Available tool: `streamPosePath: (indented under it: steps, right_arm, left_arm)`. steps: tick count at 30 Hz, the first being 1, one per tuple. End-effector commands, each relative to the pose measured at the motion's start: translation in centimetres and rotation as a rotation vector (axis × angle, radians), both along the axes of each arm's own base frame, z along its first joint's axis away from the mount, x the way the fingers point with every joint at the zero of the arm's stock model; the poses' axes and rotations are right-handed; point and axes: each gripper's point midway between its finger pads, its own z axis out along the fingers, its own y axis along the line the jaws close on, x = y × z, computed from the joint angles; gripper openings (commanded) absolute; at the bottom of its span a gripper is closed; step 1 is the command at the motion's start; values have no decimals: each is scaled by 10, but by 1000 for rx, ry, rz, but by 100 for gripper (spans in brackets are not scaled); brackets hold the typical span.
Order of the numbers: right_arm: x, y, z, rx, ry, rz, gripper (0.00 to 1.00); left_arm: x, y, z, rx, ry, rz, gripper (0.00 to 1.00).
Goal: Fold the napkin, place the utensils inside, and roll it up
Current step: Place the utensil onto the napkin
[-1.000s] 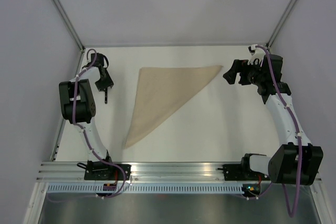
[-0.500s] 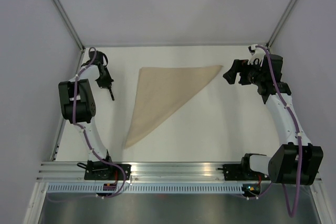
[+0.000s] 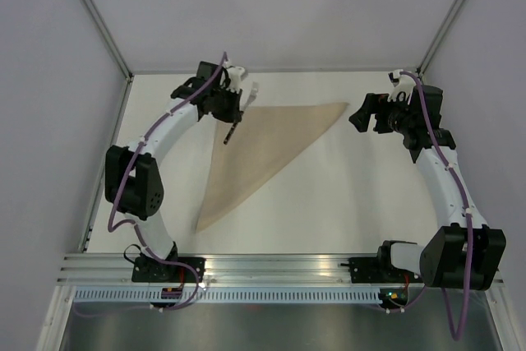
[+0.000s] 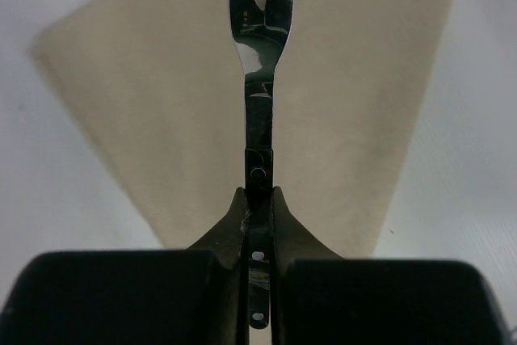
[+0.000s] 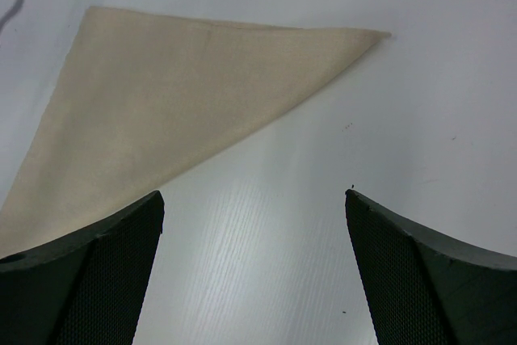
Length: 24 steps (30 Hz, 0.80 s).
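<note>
Upper left, the left gripper (image 4: 258,199) clamps a fork (image 4: 260,78) over the triangle-folded napkin (image 3: 263,133) — right gripper (image 5: 254,195) gapes wide, upper right

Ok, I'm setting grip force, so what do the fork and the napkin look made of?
The fork looks like polished metal, probably stainless steel: dark, mirror-like reflections run along its head and neck, while the riveted black handle is probably plastic. The napkin looks like matte woven cloth, beige-tan, perhaps cotton or linen. It lies soft and flat, folded into a triangle, with no shine.
</note>
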Motion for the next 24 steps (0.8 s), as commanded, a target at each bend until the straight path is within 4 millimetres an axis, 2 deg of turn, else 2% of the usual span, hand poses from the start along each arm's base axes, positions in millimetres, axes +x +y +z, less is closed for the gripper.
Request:
streamPosePath:
  steps: [1,3,6,12,18,24]
  right_arm:
    - [2,1,7,9,-20,6,98]
    - [3,1,6,7,-19,5,98]
    - [4,0,4,7,-13,2,98]
    - [6,0,1,7,-8,2,98]
    - [5,1,1,9,-6,4,98]
    - [5,1,-1,8,-2,5,98]
  left_arm:
    - [-44,-42,-17,49,63,-289,2]
    - [-62,-62,-25,61,88,-366,2]
    - [-79,-79,-36,75,114,-423,2]
    - [-105,-106,-68,125,174,-513,2]
    - [-107,-128,-98,135,222,-508,2]
    - [-101,-140,-109,110,208,-464,2]
